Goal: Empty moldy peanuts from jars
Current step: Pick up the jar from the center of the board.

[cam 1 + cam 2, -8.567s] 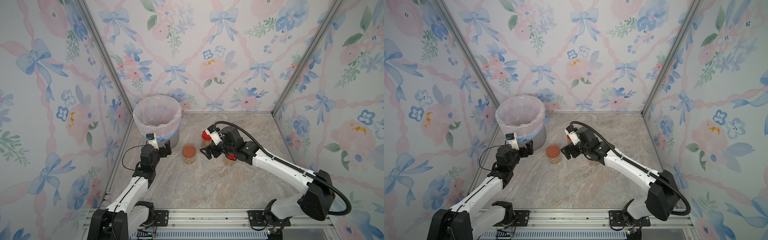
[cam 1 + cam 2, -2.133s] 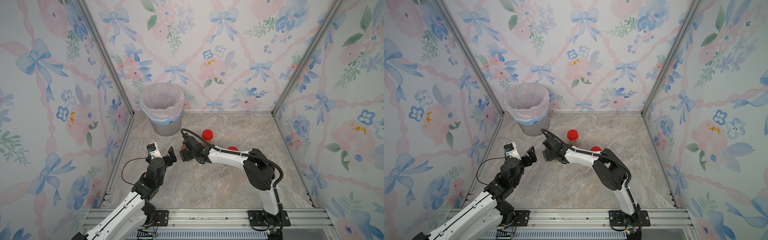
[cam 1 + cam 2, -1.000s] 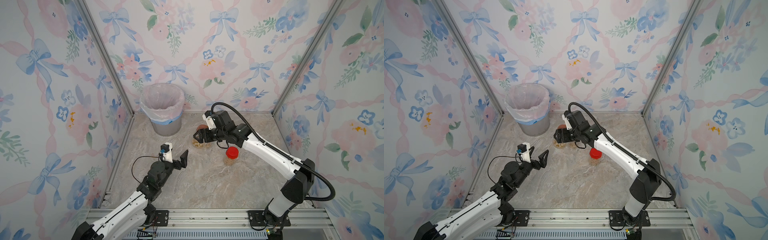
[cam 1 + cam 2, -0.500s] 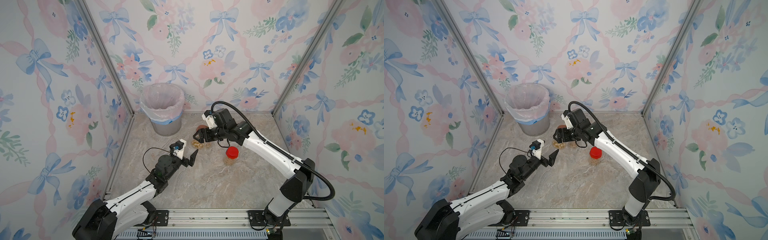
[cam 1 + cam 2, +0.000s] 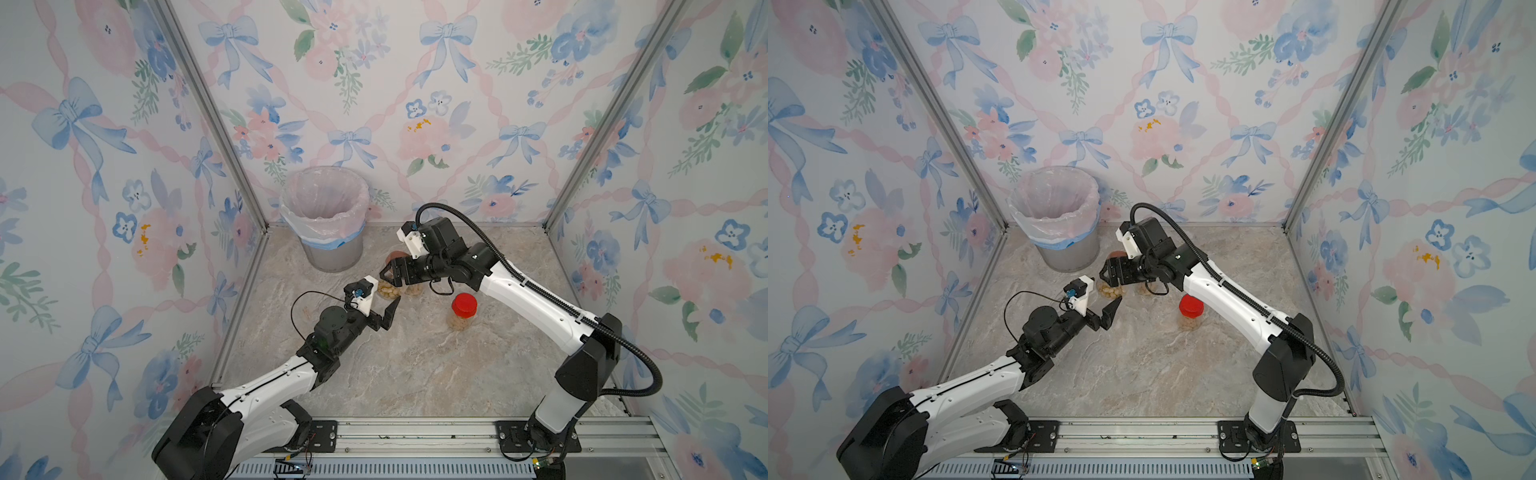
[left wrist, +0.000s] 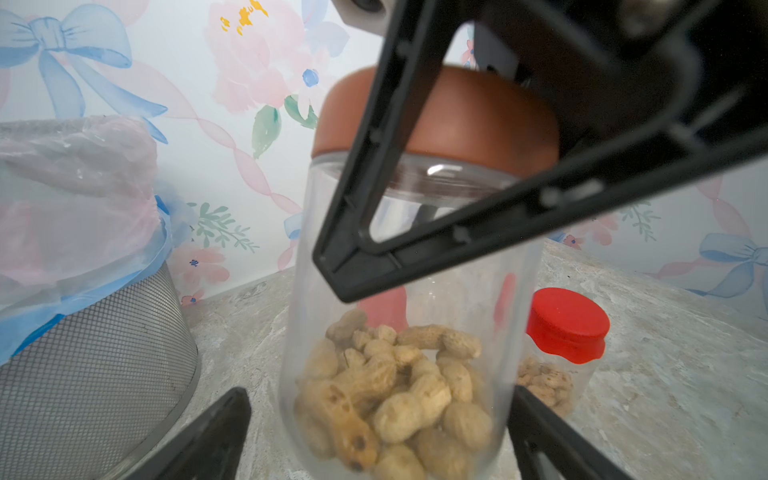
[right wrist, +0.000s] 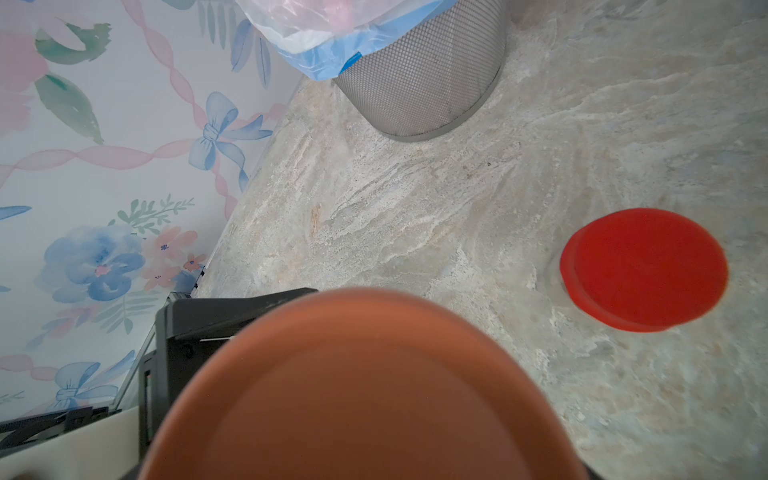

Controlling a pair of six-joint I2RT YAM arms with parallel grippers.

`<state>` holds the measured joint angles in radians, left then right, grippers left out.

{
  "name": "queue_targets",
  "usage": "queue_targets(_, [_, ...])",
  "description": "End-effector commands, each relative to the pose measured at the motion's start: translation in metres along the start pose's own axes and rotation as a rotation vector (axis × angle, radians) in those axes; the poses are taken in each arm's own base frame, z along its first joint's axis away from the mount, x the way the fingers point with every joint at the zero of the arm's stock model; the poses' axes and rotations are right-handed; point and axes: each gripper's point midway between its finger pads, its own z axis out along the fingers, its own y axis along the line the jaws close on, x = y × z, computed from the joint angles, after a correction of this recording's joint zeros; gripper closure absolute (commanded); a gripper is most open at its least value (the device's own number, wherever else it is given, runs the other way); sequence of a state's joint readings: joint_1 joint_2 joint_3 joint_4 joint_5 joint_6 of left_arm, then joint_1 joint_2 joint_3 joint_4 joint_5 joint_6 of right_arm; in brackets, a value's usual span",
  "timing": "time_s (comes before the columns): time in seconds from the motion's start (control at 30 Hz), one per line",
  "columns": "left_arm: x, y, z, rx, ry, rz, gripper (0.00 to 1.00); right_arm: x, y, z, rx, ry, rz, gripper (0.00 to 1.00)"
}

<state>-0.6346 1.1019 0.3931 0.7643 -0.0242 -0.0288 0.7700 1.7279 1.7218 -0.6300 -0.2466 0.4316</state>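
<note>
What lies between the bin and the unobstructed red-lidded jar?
The brown-lidded jar, gripped at its lid by the right end effector, and another peanut jar half hidden under that arm, in both top views.

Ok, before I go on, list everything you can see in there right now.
bin: one, grey mesh with a pinkish liner, back left corner of the table.
brown-lidded jar: one, clear, in front of the bin and to its right.
red-lidded jars: two, clear; one stands free near the middle of the table, one is beside the brown-lidded jar, largely under the right arm.
moldy peanuts: many, pale tan, in the bottom of all three jars.
table: one, beige marble pattern.
left gripper: black, open, fingers either side of the brown-lidded jar's base.
right gripper: black, closed on the brown lid.
</note>
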Motion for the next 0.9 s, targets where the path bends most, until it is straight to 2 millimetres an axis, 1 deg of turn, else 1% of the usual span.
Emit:
queue_targets(0.0, [-0.019,0.001,0.004,-0.006,-0.066,0.010,0.02,-0.020,0.034,-0.010,-0.105,-0.067,-0.026,0.42])
queue_targets(0.07, [-0.022,0.006,0.004,-0.034,-0.084,0.010,0.02,-0.019,0.037,-0.010,-0.105,-0.067,-0.029,0.42])
queue_targets(0.2, [-0.026,0.009,0.004,-0.044,-0.106,0.005,0.02,-0.019,0.040,-0.011,-0.113,-0.071,-0.032,0.42])
queue_targets(0.53, [-0.028,0.012,0.008,-0.057,-0.114,-0.008,0.02,-0.016,0.044,-0.012,-0.120,-0.066,-0.044,0.43])
queue_targets(0.87, [-0.038,0.018,0.003,-0.092,-0.155,-0.014,0.02,-0.013,0.046,-0.012,-0.120,-0.061,-0.050,0.43])
